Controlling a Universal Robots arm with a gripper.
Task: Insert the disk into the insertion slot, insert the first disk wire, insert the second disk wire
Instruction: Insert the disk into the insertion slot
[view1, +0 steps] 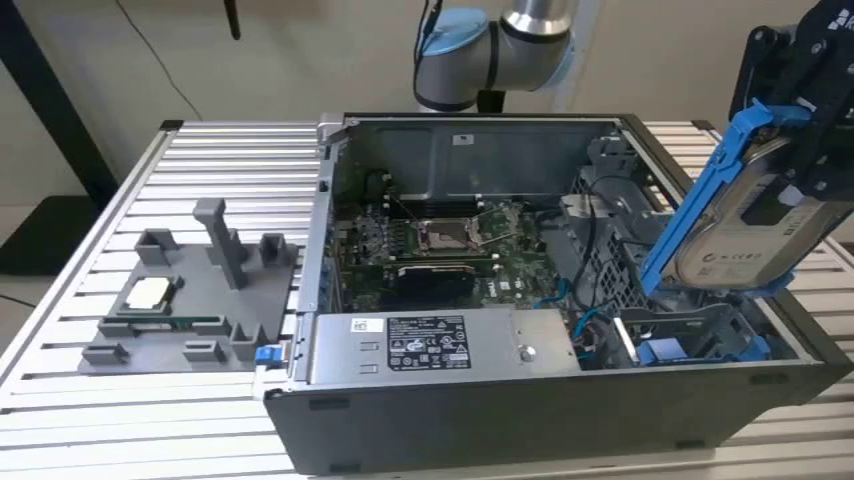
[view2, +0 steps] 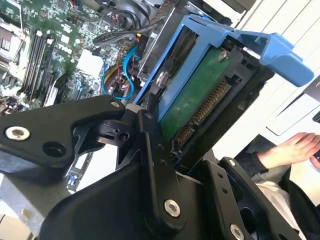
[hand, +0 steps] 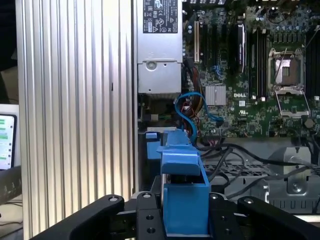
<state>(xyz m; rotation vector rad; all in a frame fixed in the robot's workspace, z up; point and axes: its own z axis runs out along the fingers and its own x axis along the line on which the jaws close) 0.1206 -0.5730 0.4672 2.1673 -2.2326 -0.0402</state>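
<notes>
My gripper (view1: 798, 150) is shut on the disk (view1: 738, 243), a silver-grey drive with a white label in a bright blue carrier. In the exterior view the disk hangs tilted on edge over the right end of the open computer case. Its lower end is just above the insertion slot (view1: 694, 335), a grey bay with blue fittings. The second wrist view looks along the disk's green underside (view2: 195, 95), clamped between black fingers (view2: 150, 140). The first wrist view has the blue carrier (hand: 182, 192) over the bay's blue fitting (hand: 152, 145). Blue disk wires (hand: 192, 107) curl loose beside the bay.
A grey labelled power-supply box (view1: 427, 345) lies along the case's near side, with the motherboard (view1: 441, 245) behind it. A grey fixture tray (view1: 187, 290) sits on the slatted table at the exterior view's left. A person's hand (view2: 295, 147) rests outside the case.
</notes>
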